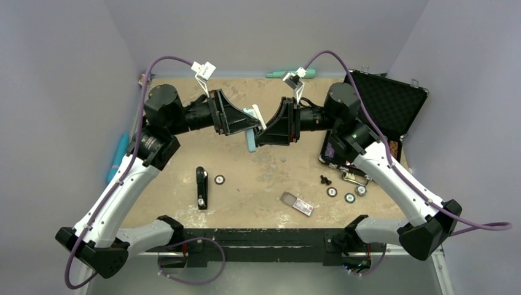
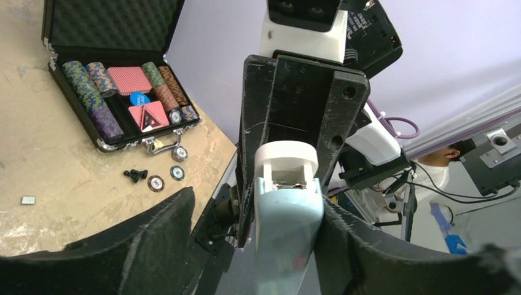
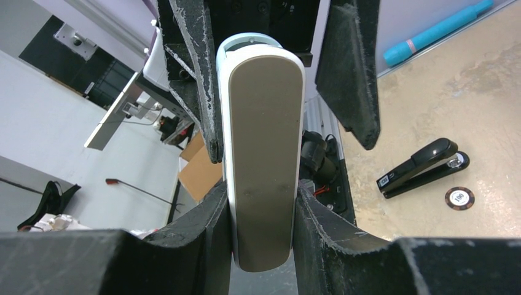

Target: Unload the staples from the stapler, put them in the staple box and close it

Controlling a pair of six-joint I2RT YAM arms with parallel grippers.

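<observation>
A light blue stapler [image 1: 250,140] with a grey underside hangs in the air between my two grippers, above the middle of the table. My right gripper [image 3: 263,227] is shut on it, both fingers pressed on its sides. My left gripper [image 2: 264,246] is open around its other end [image 2: 287,215]: one finger touches it and the other stands apart. A white inner part [image 2: 285,161] shows at its top. A slim black stapler [image 1: 201,187] lies closed on the table at front left, apart from both grippers. It also shows in the right wrist view [image 3: 424,166].
An open black case [image 1: 381,117] of poker chips stands at the right. Loose chips [image 1: 332,192], a black screw [image 1: 325,180] and a small box [image 1: 297,204] lie in front. A small silvery block [image 2: 27,200] lies mid-table. A teal pen [image 1: 117,157] lies at the left edge.
</observation>
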